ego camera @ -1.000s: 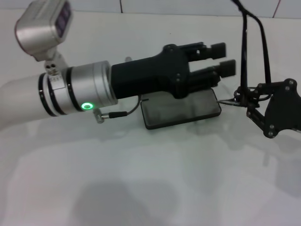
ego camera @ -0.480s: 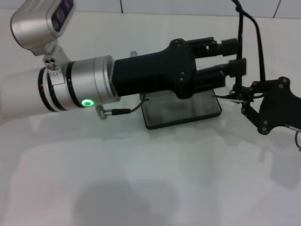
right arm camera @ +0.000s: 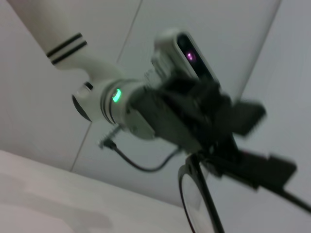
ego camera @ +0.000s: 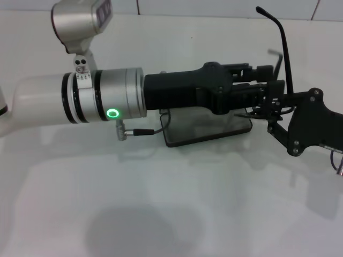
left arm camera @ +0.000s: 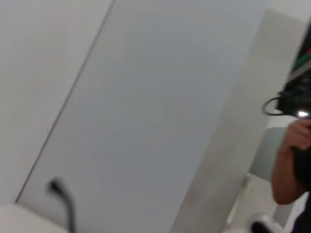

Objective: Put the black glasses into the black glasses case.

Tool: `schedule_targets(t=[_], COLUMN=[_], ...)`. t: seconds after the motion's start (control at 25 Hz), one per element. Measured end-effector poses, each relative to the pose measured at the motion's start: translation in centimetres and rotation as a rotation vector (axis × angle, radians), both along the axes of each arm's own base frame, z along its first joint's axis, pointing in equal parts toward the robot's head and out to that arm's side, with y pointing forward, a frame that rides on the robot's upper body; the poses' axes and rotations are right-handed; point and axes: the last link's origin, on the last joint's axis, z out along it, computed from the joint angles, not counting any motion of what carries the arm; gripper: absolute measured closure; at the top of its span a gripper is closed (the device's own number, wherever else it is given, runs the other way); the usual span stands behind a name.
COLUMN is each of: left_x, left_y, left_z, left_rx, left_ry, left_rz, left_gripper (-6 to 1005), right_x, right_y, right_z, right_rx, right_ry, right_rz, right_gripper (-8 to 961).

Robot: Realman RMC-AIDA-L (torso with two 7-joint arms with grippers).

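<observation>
The black glasses (ego camera: 284, 53) hang in the air at the right, one temple arm pointing up. My right gripper (ego camera: 266, 110) is shut on their frame from the right. My left gripper (ego camera: 270, 78) reaches in from the left, its fingers (ego camera: 265, 70) apart on either side of the frame. The black glasses case (ego camera: 206, 131) lies open on the table, right under the left gripper, which hides its far part. The right wrist view shows the left gripper (right arm camera: 252, 145) against a lens (right arm camera: 194, 201). A temple tip (left arm camera: 62, 196) shows in the left wrist view.
The white table (ego camera: 171, 203) spreads out in front of the case. A short cable (ego camera: 140, 130) hangs from the left wrist near the case's left end. A person's hand and arm show at the right edge of the left wrist view.
My left arm has swung right and rolled, bringing its fingers up to the glasses. My right gripper has shifted slightly left with the glasses, and the upright temple arm has tilted.
</observation>
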Motion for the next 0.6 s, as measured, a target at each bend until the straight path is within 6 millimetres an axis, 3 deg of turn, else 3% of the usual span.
schedule_targets(t=[0.36, 0.6], left_x=[0.0, -1.8], left_y=[0.1, 0.6], left_z=[-0.6, 0.5], left_rx=[-0.056, 0.001], left_ry=[0.075, 0.077], left_rz=[-0.002, 0.055], left_gripper=[496, 496], right_x=[0.0, -0.5], right_y=[-0.6, -3.2], right_z=[0.0, 0.9], right_rx=[0.0, -0.1], right_ry=[0.004, 0.056], right_rz=[0.031, 0.162], right_gripper=[836, 836])
